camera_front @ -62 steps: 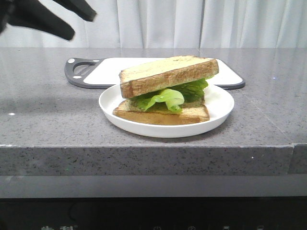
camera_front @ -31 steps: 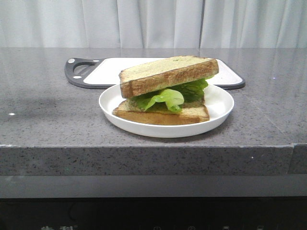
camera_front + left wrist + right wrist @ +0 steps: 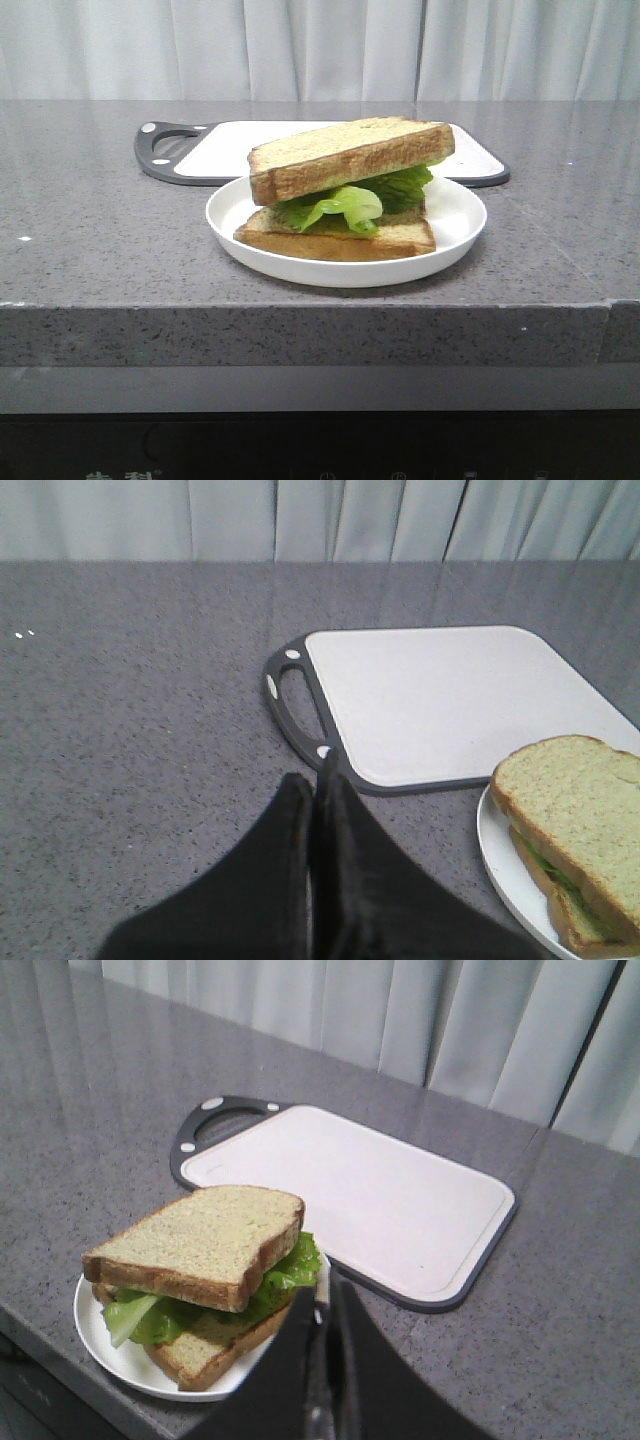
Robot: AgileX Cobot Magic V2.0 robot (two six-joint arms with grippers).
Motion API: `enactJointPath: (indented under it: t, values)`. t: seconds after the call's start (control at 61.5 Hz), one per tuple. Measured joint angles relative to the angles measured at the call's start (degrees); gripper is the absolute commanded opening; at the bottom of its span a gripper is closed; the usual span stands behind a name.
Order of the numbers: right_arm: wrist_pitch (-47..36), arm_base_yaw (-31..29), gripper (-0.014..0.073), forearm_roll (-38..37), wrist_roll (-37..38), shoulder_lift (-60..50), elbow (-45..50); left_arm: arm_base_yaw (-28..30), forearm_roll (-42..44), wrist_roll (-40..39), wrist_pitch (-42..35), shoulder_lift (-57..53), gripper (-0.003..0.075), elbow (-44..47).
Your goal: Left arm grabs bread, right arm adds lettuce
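A sandwich sits on a white plate (image 3: 455, 232). The top bread slice (image 3: 345, 152) lies tilted over bright green ruffled lettuce (image 3: 350, 204), which rests on a bottom bread slice (image 3: 340, 243). The sandwich also shows in the right wrist view, with bread (image 3: 195, 1240) over lettuce (image 3: 290, 1270), and partly in the left wrist view (image 3: 575, 810). My left gripper (image 3: 317, 785) is shut and empty above the counter, to the left of the plate. My right gripper (image 3: 325, 1300) is shut and empty, just right of the plate. Neither gripper shows in the front view.
A white cutting board with a dark rim and handle (image 3: 180, 150) lies flat behind the plate. It shows in the left wrist view (image 3: 440, 700) and the right wrist view (image 3: 350, 1185). The grey stone counter's front edge (image 3: 300, 305) runs below the plate. Curtains hang behind.
The left arm's black fingers, at the top left of the front view two seconds ago, have left that view. The sandwich and plate have not moved.
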Motion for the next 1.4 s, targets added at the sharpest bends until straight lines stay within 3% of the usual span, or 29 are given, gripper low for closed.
enactJointPath:
  t: [0.211,0.423,1.219,1.284,1.398]
  values:
    - [0.0,0.0,-0.0058,-0.1,0.0,-8.2,4.0,0.0,0.5,0.0,-5.0,-17.6,-0.002,11.3]
    - [2.6,0.0,-0.0058,-0.1,0.0,-10.5,4.6,0.0,0.5,0.0,-5.8,-27.5,-0.0019,16.1]
    - [2.6,0.0,-0.0058,-0.1,0.0,-10.5,4.6,0.0,0.6,0.0,-6.3,-28.5,-0.0019,16.5]
    - [2.6,0.0,-0.0058,-0.1,0.0,-10.5,4.6,0.0,3.6,-0.8,-6.5,-28.5,-0.0019,17.0]
    - [2.6,0.0,-0.0058,-0.1,0.0,-10.6,4.6,0.0,14.6,-11.1,-6.5,-29.5,-0.0019,17.9]
